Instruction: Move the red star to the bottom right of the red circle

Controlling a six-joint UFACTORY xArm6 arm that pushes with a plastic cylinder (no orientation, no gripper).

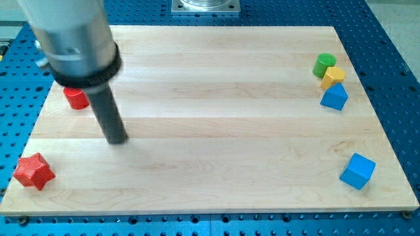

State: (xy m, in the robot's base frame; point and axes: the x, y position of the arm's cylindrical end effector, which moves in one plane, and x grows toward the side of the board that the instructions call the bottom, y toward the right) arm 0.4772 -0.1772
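Red star (33, 171) at eight o'clock from my tip (117, 139), apart, untouched; red circle (76, 98) at eleven; rod bare, no jaws.

Two red blocks (76, 98) (33, 171), two blue (335, 97) (357, 171), one green (323, 65), one yellow (333, 77), apparently.

The red star (33, 171) is a bright, saturated red; the red circle (76, 98) shares that red; the green cylinder (323, 64) is vivid green; the yellow block (333, 76) is warm yellow; the blue triangular block (335, 97) and the blue cube (357, 171) are sky blue; the wooden board (216, 124) is pale with faint lengthwise grain; the surrounding perforated table (400, 78) is deep blue, dotted with holes; my tip (118, 139) is matte black.
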